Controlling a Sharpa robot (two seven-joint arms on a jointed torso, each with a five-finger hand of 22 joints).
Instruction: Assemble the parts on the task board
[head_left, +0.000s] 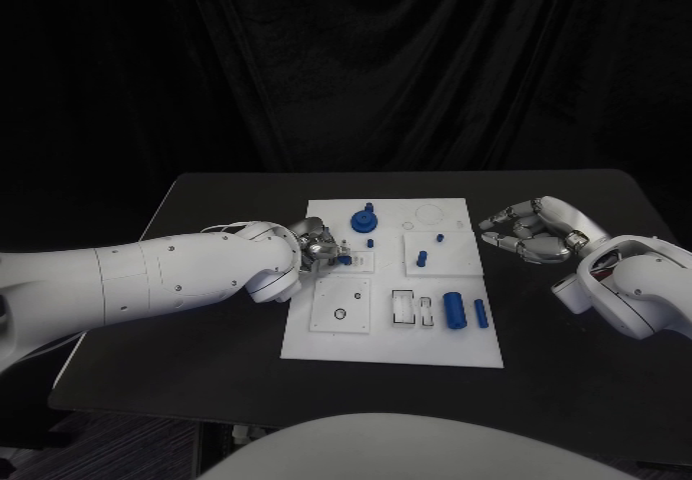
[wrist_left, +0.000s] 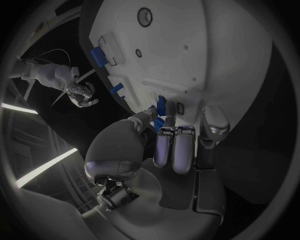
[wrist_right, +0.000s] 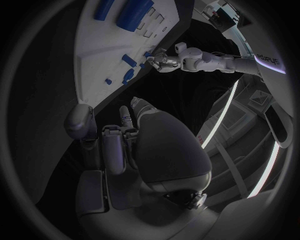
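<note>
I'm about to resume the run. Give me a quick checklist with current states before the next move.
1. Left hand over the task board: ok.
2. Left fingers holding a small blue part: ok.
3. Part seated in its slot: cannot tell.
4. Right hand off the board, beside its right edge: ok.
5. Right hand holds nothing: ok, fingers curled in.
6. Blue cylinders lying on the board's near right: ok.

A black surface (head_left: 202, 350) carries everything. The white task board (head_left: 389, 345) lies flat near its middle.
</note>
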